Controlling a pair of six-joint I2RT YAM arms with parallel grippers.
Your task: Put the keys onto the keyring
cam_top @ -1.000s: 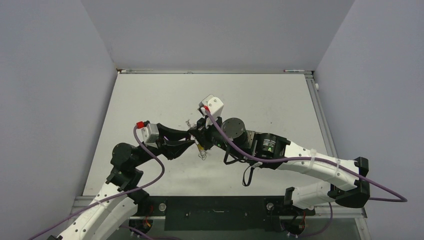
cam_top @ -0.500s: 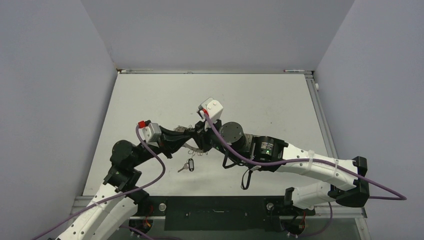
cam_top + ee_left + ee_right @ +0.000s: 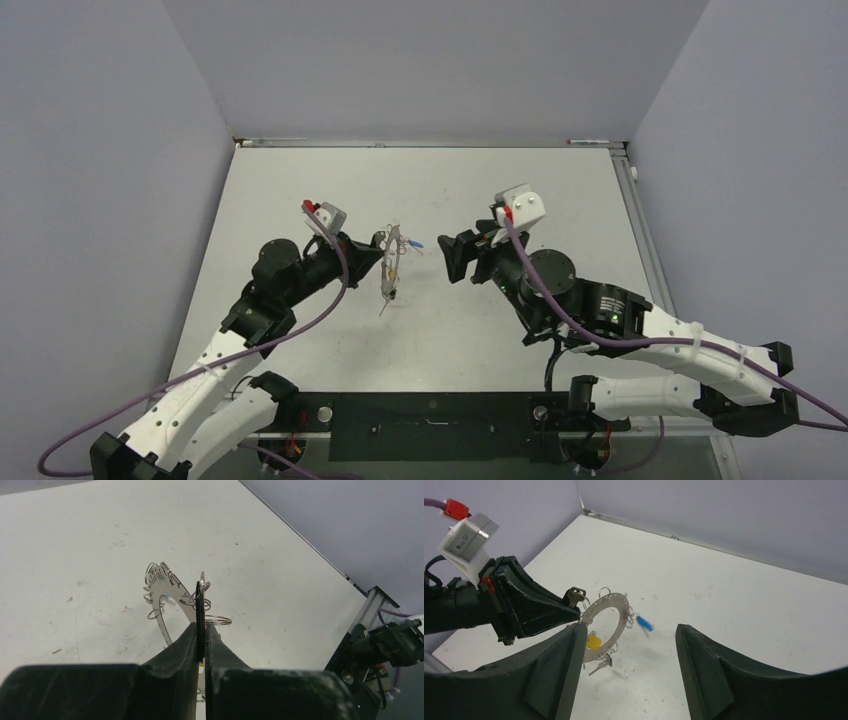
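The keyring (image 3: 390, 268) hangs upright above the table, pinched at its rim by my shut left gripper (image 3: 377, 258). In the left wrist view the fingers (image 3: 187, 640) are pressed together on its edge, and the ring's band (image 3: 161, 615) with wire loops curves away beyond them. The right wrist view shows the keyring (image 3: 608, 600) face on. On it hang keys with a yellow tag (image 3: 594, 641), a blue tag (image 3: 644, 623) and a dark tag (image 3: 602, 664), plus one key (image 3: 574, 596) by the left gripper (image 3: 574, 616). My right gripper (image 3: 629, 630) stands open and apart, right of the ring (image 3: 447, 258).
The white table (image 3: 520, 190) is walled at the back and both sides, with a metal rail (image 3: 630, 200) along its right edge. The right arm's body (image 3: 590, 305) lies across the near right. The arm bases (image 3: 430, 415) sit at the front edge.
The right gripper has opened, let go and drawn back to the right. The left gripper has shut on the keyring and carried it down and away from the front, holding it upright.
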